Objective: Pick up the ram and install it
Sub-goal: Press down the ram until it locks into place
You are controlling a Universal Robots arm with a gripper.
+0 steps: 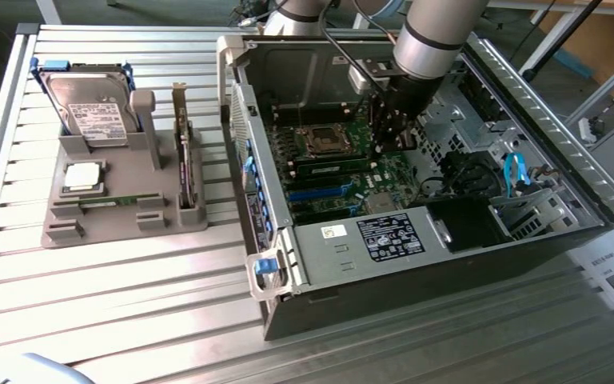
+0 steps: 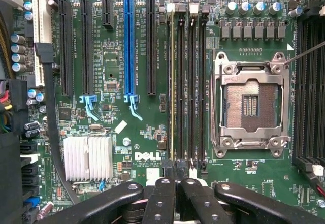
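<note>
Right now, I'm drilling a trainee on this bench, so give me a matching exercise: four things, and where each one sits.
1 hard drive
2 processor chip
3 expansion card
4 hand

A flat on the grey holder
B inside the open case
C on edge, holder's side nearest the case
D propped up at the holder's far end

Pairs: 1-D, 2-A, 3-C, 4-B

The exterior view looks down at an angle from well above the open computer case [image 1: 414, 160] on the slatted table [image 1: 125, 304], while the wrist view faces straight down, close over the motherboard [image 2: 127, 142] and its CPU socket [image 2: 250, 104], ground both share.
</note>
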